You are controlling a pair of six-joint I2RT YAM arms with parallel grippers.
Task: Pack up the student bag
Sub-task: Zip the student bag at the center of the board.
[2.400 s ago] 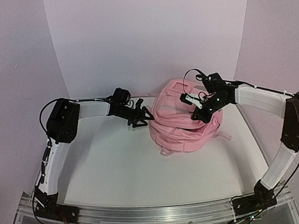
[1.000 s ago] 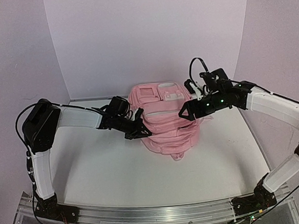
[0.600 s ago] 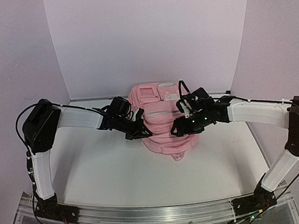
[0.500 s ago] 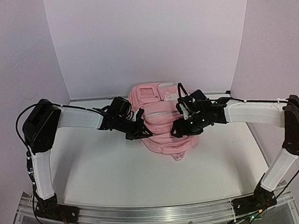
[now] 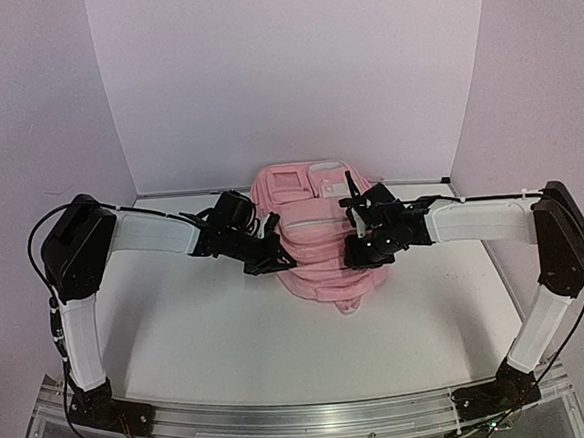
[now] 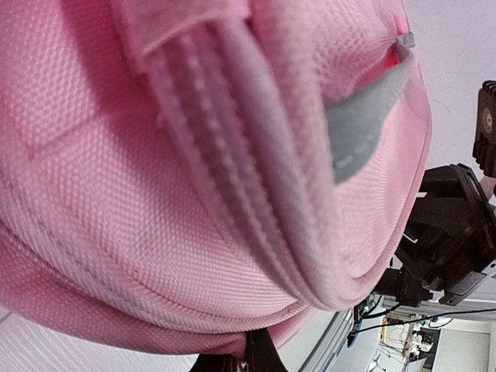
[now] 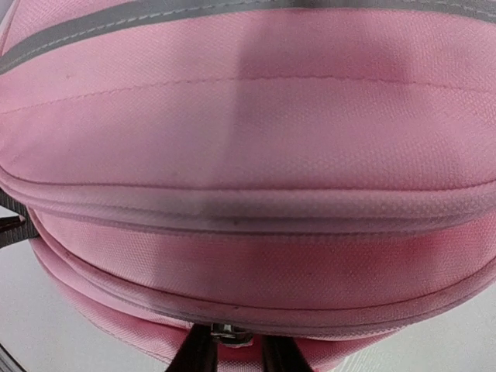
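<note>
**Pink student bag propped up, mid-bench**

Your student bag sits back-centre on the bench, front panel facing you and tilted back. Pink fabric, grey reflective stripes, stacked zipped pockets bulging forward, two small flat pockets near the top. A strap end trails onto the bench at its near edge.

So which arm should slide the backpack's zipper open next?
Right, probably. The right arm has its jaws either side of the zipper pull on the pink backpack, ready to tug. The left arm has its jaws shut on the bag's side, likely steadying it.
</note>
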